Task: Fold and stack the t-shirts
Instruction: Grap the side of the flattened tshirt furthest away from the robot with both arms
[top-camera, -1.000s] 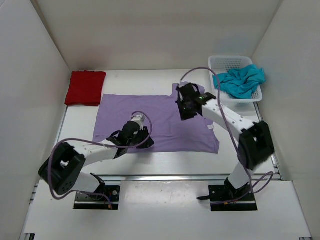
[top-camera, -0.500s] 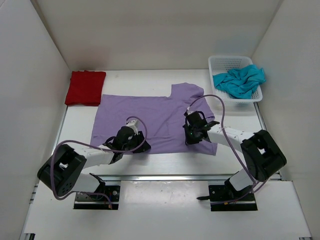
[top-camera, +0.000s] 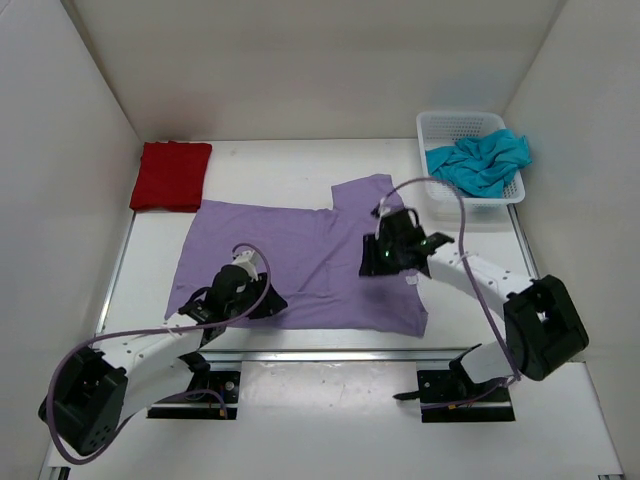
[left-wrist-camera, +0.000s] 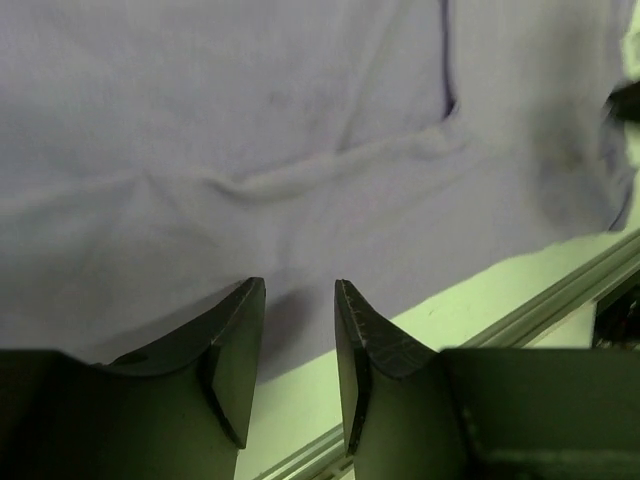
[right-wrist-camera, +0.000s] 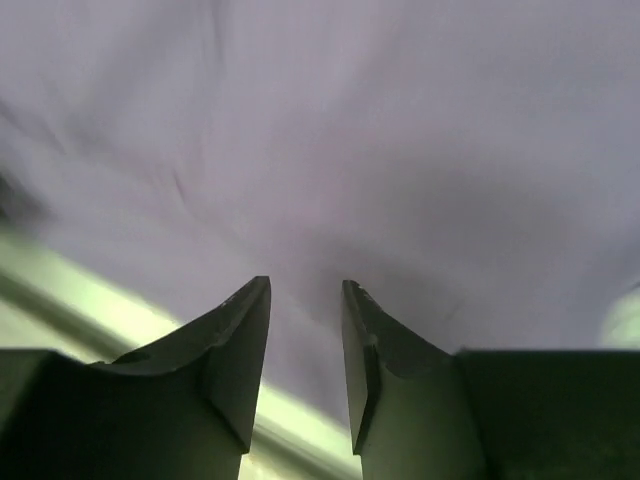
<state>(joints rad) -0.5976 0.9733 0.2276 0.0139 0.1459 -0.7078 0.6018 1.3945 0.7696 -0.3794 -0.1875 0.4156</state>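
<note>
A lavender purple t-shirt (top-camera: 300, 250) lies spread out flat across the middle of the table. My left gripper (top-camera: 258, 298) hangs over its near hem, open, with nothing between the fingers (left-wrist-camera: 235, 340); the purple cloth (left-wrist-camera: 300, 150) fills that wrist view. My right gripper (top-camera: 378, 258) is over the shirt's right part, below the sleeve, open and empty, with purple cloth (right-wrist-camera: 350, 130) beneath its jaws. A folded red t-shirt (top-camera: 172, 175) rests at the far left. The crumpled teal t-shirt (top-camera: 480, 160) lies in the basket.
The white mesh basket (top-camera: 450, 122) stands at the far right corner. A metal rail (top-camera: 330, 355) runs along the table's near edge. White walls close in the left, right and back sides.
The right gripper pulled the shirt's right side toward the near edge, then opened and let go. The left gripper drew back to the near left, and the shirt shifted with them.
</note>
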